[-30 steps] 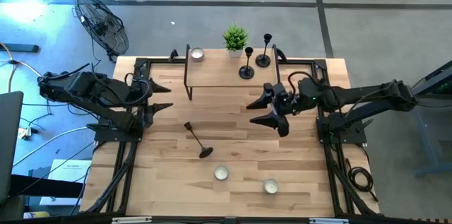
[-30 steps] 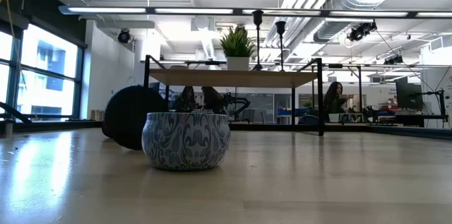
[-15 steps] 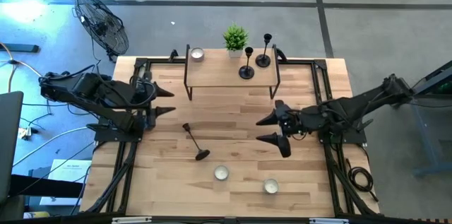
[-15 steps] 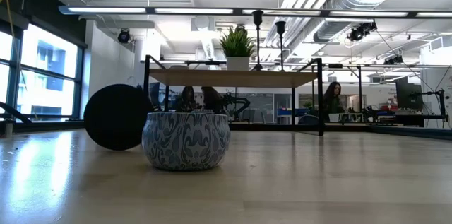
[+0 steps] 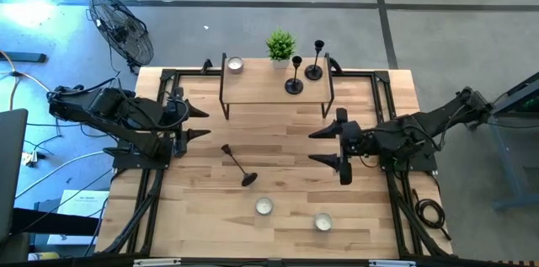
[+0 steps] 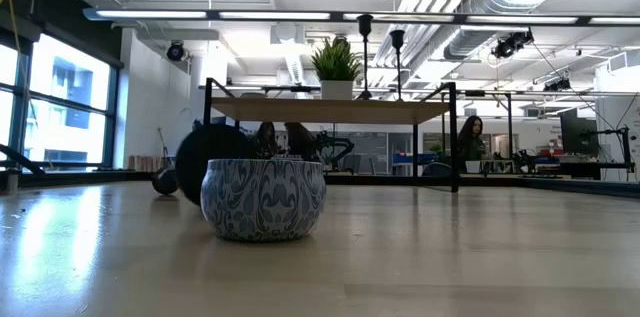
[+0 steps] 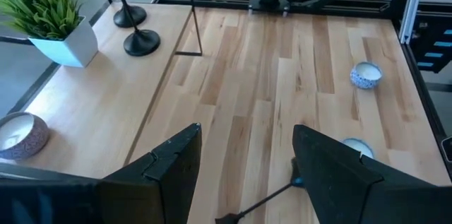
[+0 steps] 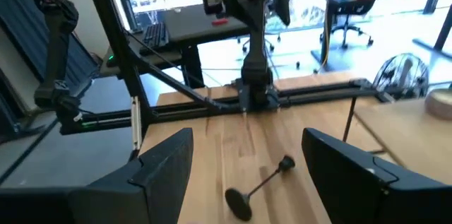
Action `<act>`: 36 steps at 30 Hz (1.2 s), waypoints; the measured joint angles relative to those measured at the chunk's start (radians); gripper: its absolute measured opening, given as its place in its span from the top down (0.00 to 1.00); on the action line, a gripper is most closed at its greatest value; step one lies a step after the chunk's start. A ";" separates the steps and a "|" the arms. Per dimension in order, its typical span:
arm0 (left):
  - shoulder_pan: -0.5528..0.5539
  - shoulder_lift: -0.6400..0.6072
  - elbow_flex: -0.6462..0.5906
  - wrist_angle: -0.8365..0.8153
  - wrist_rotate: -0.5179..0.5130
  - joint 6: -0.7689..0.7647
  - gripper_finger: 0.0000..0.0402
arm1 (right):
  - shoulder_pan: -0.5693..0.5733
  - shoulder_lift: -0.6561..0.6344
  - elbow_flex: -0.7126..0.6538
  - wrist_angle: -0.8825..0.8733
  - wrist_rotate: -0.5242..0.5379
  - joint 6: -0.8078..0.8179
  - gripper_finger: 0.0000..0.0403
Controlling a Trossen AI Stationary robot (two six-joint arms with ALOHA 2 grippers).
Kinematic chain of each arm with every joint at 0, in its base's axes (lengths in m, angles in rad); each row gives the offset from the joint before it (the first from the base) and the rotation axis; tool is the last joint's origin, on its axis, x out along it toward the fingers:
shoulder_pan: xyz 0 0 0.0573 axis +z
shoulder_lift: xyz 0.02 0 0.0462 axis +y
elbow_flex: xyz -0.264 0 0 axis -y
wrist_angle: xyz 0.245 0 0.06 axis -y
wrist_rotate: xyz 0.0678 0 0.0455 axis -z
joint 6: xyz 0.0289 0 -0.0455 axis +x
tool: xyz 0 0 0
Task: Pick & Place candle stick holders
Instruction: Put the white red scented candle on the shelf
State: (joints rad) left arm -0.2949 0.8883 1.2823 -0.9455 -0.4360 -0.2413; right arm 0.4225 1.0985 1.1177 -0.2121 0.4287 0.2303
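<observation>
third slim black candlestick with round flared base [image 5: 237, 165] lies on its side on light wooden table [image 5: 202, 216], mid-table, between both arms, touching neither. two matching black candlesticks [image 5: 294, 76] stand upright on small raised wooden shelf [image 5: 261, 92] at far edge, beside green potted plant in white pot [image 5: 280, 46]. left gripper [image 5: 199, 124] hangs at left side, fingers apart, holding nothing. right gripper [image 5: 318, 146] over table right of centre, fingers spread wide, empty. white tealights in patterned tins [image 5: 264, 206] near front edge.

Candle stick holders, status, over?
Left gripper and right gripper empty, jaws open. Two holders upright on the shelf; third holder lying on the table, untouched. Nothing in the way.
</observation>
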 joint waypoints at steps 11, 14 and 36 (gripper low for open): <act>0.000 0.000 0.000 0.000 0.000 0.000 0.46 | 0.014 -0.026 0.016 -0.050 -0.151 -0.004 0.35; 0.000 0.000 0.000 0.000 0.000 0.000 0.46 | 0.020 -0.046 0.016 -0.076 -0.222 -0.019 0.31; 0.000 0.000 0.000 0.000 -0.001 0.000 0.46 | 0.038 -0.117 0.013 -0.596 -0.185 0.227 0.03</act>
State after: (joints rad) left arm -0.2950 0.8883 1.2819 -0.9455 -0.4366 -0.2411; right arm 0.4606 0.9819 1.1309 -0.8086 0.2435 0.4569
